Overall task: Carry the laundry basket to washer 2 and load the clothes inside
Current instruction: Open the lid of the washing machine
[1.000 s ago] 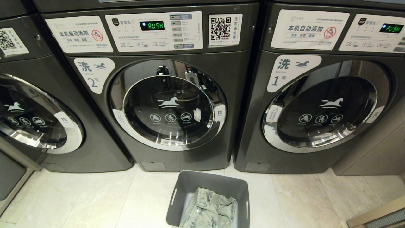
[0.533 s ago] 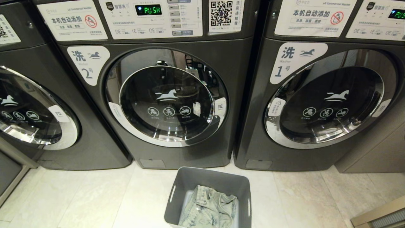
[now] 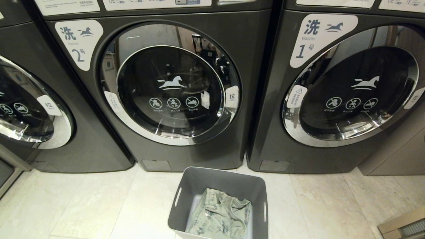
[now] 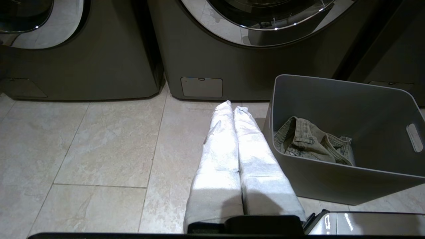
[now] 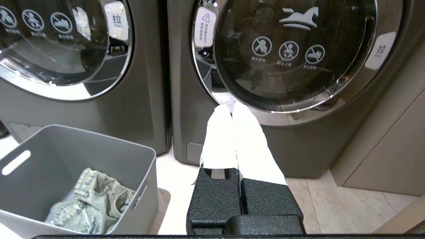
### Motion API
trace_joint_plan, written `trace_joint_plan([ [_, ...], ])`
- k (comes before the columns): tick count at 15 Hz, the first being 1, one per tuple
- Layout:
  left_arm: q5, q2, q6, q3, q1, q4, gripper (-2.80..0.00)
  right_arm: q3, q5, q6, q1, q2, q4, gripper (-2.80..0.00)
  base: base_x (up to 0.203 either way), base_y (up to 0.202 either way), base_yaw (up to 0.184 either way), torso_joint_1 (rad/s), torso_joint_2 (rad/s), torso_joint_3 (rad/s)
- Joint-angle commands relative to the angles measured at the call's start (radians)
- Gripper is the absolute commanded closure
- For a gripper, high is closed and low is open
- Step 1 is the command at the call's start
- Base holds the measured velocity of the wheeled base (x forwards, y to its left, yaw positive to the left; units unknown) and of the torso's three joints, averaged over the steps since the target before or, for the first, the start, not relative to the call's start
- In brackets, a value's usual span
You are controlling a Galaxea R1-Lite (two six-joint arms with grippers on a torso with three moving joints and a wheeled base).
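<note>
Standing before washer 2, you have the laundry basket set down on the tile floor just in front of it, toward the side of washer 1. The clothes lie crumpled inside the tub. The round door of washer 2 is shut. Left gripper hangs low beside the basket wall, fingers pressed together, holding nothing; right gripper likewise closed and empty, aimed at washer 1's base. Judgement: carrying appears done, loading not begun. Next, you need the door pulled open at its pull tab, which calls for spread fingers first.
</note>
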Motion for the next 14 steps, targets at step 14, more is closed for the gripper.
trace_joint_plan([
  [14, 0.000, 0.000, -0.008, 0.003, 0.000, -0.012, 0.00, 0.040, -0.001, 0.000, 0.000, 0.002, -0.001, 0.00, 0.000, 0.000, 0.000, -0.007, 0.03, 0.021],
])
